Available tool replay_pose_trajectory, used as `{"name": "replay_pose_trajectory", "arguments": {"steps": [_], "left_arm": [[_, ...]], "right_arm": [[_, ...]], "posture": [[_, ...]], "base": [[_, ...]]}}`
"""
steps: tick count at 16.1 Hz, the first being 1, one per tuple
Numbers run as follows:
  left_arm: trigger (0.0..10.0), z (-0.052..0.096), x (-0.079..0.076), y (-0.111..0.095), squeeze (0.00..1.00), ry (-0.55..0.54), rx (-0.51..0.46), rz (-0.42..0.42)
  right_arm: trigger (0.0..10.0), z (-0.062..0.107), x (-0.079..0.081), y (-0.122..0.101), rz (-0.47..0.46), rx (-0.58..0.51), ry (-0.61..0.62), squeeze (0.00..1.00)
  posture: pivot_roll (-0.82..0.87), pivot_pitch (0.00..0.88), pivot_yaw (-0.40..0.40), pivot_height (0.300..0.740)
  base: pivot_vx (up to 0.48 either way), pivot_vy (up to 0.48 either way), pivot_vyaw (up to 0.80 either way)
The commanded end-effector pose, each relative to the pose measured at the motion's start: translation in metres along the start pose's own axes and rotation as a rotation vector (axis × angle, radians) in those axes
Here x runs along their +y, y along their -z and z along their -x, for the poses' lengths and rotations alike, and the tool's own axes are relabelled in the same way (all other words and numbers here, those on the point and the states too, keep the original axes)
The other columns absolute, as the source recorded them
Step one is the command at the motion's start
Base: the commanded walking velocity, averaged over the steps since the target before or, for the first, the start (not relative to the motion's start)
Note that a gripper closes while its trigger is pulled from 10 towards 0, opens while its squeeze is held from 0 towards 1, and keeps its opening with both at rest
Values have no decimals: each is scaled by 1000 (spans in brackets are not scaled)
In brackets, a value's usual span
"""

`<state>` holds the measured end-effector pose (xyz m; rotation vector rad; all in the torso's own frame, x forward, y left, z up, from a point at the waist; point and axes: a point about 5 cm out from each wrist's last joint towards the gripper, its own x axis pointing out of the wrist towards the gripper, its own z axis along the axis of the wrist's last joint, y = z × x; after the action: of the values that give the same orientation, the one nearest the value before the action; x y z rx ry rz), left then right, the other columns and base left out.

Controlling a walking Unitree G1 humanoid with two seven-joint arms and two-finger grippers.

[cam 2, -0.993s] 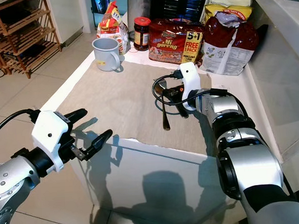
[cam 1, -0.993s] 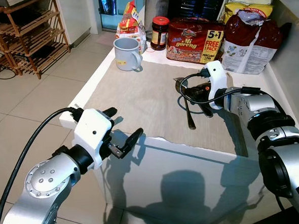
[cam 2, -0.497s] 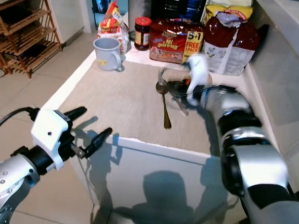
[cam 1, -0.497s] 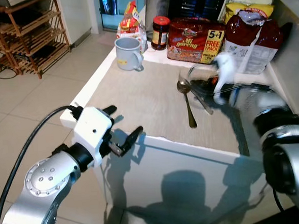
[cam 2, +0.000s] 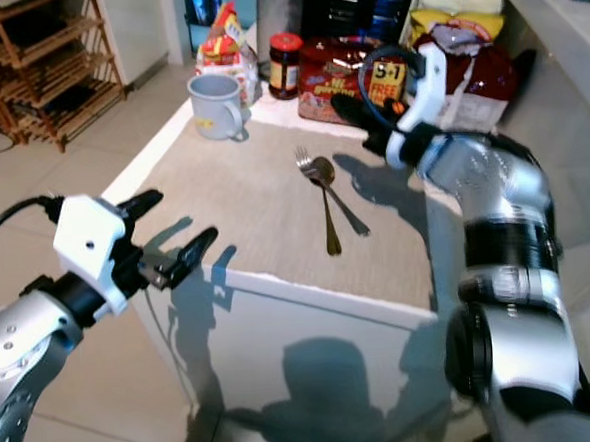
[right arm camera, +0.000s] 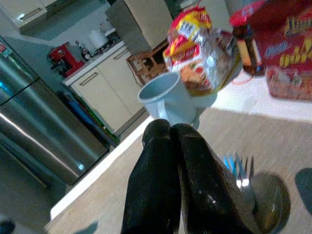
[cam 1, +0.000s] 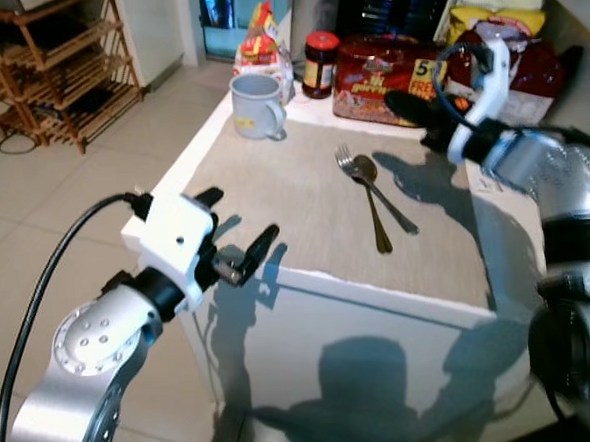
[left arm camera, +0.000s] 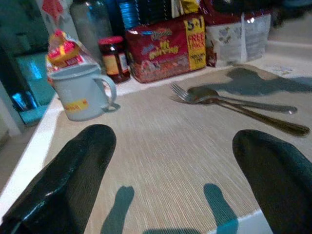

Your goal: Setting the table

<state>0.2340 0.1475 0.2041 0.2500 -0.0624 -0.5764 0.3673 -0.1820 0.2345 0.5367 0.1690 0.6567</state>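
At the far left a wooden shelf rack (cam 1: 60, 65) stands on the tiled floor (cam 1: 72, 184), well apart from the white table (cam 1: 311, 310). The left gripper (cam 1: 238, 236) hovers off the table's near left corner, its two black fingers spread wide with nothing between them; its wrist view looks between the fingers across the beige placemat (cam 1: 303, 195) that covers most of the tabletop. At the mat's far left corner sits a pale blue mug (cam 1: 256, 105), handle toward the right, and just behind it a bread bag (cam 1: 260, 45) in red and yellow. Next along the back edge comes a dark jar with a red lid (cam 1: 319, 64), then a red multipack of instant noodles (cam 1: 377, 81) with a "5+1 free pack" panel. On the placemat, right of centre, a fork (cam 1: 371, 189) and a spoon (cam 1: 372, 208) lie together, their heads side by side at the far end and their handles crossing as they run toward the near edge. The right gripper (cam 1: 406, 107) hangs in the air above the mat's far right part, clear of the cutlery, its fingers pressed together and empty, pointing toward the noodle pack. Behind the right arm, a dark red bag with a white label (cam 1: 526, 67) and a yellow bag (cam 1: 498, 18) lean at the back right.
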Motion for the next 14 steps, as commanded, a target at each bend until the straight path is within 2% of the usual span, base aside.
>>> {"name": "replay_pose_trajectory", "arguments": {"steps": [1, 2, 3, 4, 5, 7, 8, 10, 11, 13, 14], "left_arm": [[10000, -2, 0, -1, 0, -8, -3, -4], [10000, -2, 0, 0, 0, -6, 3, -15], [10000, -1, -4, 7, 0, 23, 47, -64], [10000, 0, -5, 10, 0, 31, 64, -85], [10000, 2, -4, 17, 0, 8, 106, -123], [10000, 5, 8, 24, 0, -111, 140, -172], [10000, 6, 14, 24, 0, -167, 139, -177], [10000, 5, 16, 24, 0, -181, 136, -181], [10000, 4, 16, 23, 0, -175, 125, -177], [10000, 3, 17, 16, 0, -175, 78, -135], [10000, 5, 21, 17, 0, -199, 87, -141]], "right_arm": [[0, 5, 1, -2, 9, -7, 20, 0], [0, 7, 0, 3, 103, 23, 60, 0], [8941, 9, 1, 19, 422, 120, 157, 0], [10000, 9, 3, 23, 469, 135, 167, 0], [10000, 11, 8, 26, 466, 130, 188, 0], [10000, 22, 9, 37, 570, 151, 296, 0], [10000, 27, 12, 46, 592, 153, 299, 0], [10000, 31, 10, 58, 584, 165, 301, 0], [10000, 32, 7, 60, 550, 154, 328, 1000], [10000, 35, -5, 48, 499, 97, 436, 1000], [10000, 38, -10, 42, 486, 86, 483, 1000]], "posture": [[101, 0, -66, 740], [99, 0, -61, 740], [96, 0, -61, 740], [96, 0, -61, 740], [103, 0, -71, 740], [106, 0, -77, 740], [105, 0, -73, 740], [105, 0, -66, 740], [108, 0, -60, 740], [115, 4, -61, 740], [116, 5, -62, 740]], "base": [[0, 0, 0], [0, 0, 0], [0, 0, 0], [0, 0, 0], [0, 0, 0], [0, 0, 0], [0, 0, 0], [0, 0, 0], [0, 0, 0], [0, 0, 0], [0, 0, 0]]}}
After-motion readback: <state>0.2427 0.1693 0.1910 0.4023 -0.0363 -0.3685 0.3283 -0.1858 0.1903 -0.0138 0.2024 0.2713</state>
